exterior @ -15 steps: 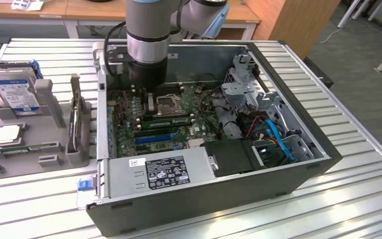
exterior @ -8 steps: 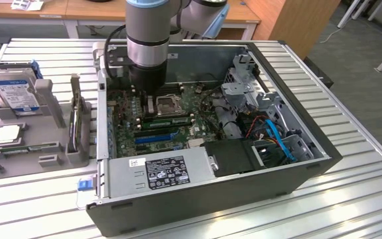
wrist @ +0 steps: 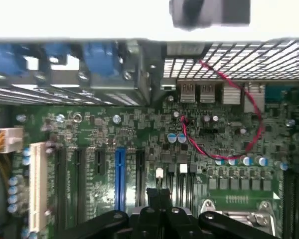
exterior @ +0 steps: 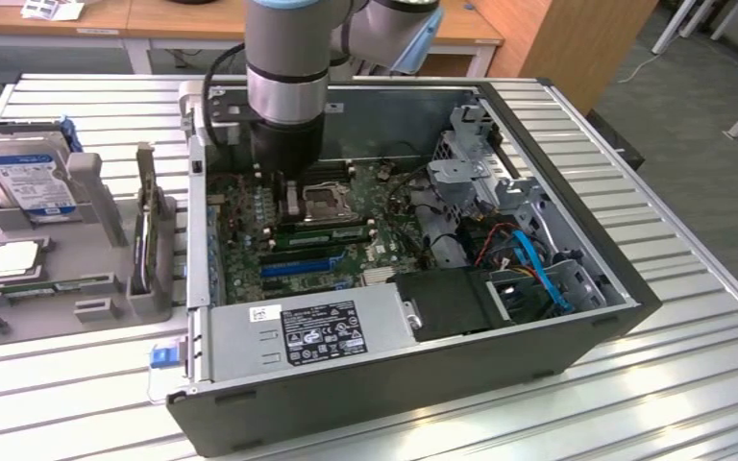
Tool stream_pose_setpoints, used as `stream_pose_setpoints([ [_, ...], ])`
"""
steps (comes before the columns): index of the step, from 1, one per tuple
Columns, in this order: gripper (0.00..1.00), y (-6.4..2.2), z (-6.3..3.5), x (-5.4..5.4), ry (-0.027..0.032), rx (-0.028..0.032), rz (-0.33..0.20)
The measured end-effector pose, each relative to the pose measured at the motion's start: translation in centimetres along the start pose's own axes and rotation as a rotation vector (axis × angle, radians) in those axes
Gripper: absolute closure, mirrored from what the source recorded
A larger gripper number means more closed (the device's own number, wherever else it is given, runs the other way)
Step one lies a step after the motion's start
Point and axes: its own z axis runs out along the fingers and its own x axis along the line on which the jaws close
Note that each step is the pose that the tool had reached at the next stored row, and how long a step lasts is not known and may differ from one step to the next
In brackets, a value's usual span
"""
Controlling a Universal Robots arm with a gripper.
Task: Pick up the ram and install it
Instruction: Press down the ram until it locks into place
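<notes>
gripper [wrist: 159, 198]: jaws together, nothing between, low over motherboard [exterior: 247, 245], centre-left
ram [exterior: 324, 233]: green stick, apparently in slot beside CPU socket [exterior: 322, 200], frame centre
handling: probably light, stiff, fragile chips
hold: long edges, mid-length

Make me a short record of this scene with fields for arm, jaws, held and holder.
arm: grey robot arm reaching down into open black computer case
jaws: shut, over green motherboard, near silver CPU socket
held: no green stick seen between them
holder: grey parts holder at the exterior view's left, carrying blue-labelled silver hard drive
</notes>
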Motion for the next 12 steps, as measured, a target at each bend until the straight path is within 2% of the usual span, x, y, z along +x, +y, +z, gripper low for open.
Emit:
stream_pose_setpoints([
  [2, 0.89, -0.61, -0.22, 0.0, 0.0000, -0.0027, 0.000],
  [12, 0.89, -5.17, -0.39, 0.0, 0.0002, -0.0172, -0.001],
])
